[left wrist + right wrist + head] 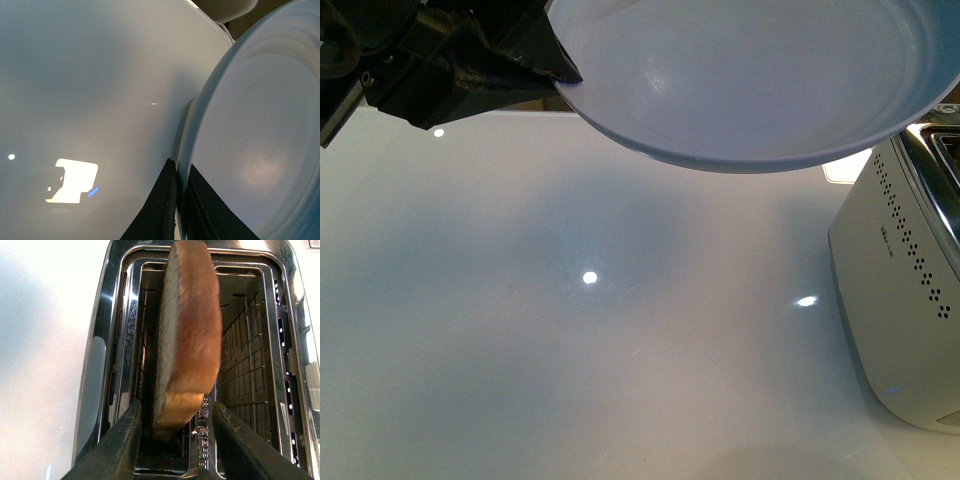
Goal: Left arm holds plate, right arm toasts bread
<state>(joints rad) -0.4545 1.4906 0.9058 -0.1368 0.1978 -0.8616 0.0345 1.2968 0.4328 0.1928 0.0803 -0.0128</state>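
My left gripper [555,68] is shut on the rim of the pale blue-white plate [750,75] and holds it in the air above the white table, at the top of the front view. In the left wrist view the black jaws pinch the plate's edge [181,185], and the plate [260,145] is empty. The bread [187,335], a tan slice with a golden-brown crust, stands on edge in a slot of the toaster [100,370]. My right gripper [175,432] is open above that slot, its fingers [125,440] on either side of the slice, apart from it.
The white toaster [905,290] stands at the right edge of the table in the front view, with rows of vent holes on its side. The glossy white table [570,330] reflects ceiling lights. The toaster's second slot [250,350] shows wire guides.
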